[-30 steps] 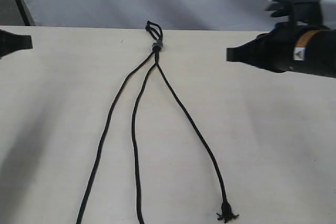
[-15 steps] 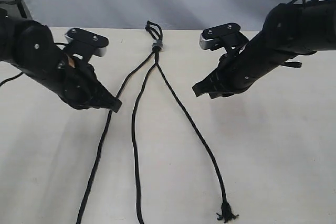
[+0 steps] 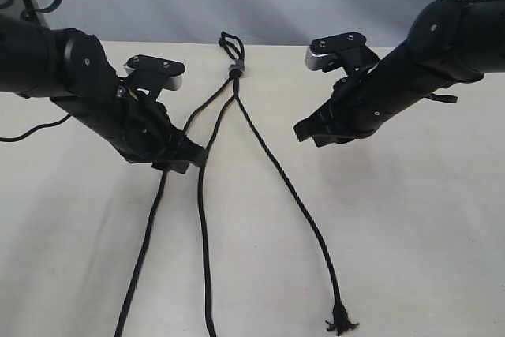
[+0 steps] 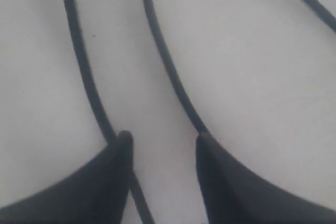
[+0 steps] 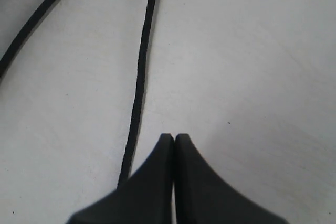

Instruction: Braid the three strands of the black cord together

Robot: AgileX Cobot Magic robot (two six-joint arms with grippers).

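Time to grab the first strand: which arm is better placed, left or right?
Left, probably. The left gripper is open, with the left strand and middle strand right at its fingertips. The right gripper is shut, beside the right strand, not around it.

Left strand (image 3: 145, 250) and middle strand (image 3: 203, 258) ends are cut off below.

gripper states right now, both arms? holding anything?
left gripper: open, nothing between the jaws.
right gripper: shut, empty; a strand lies beside it.
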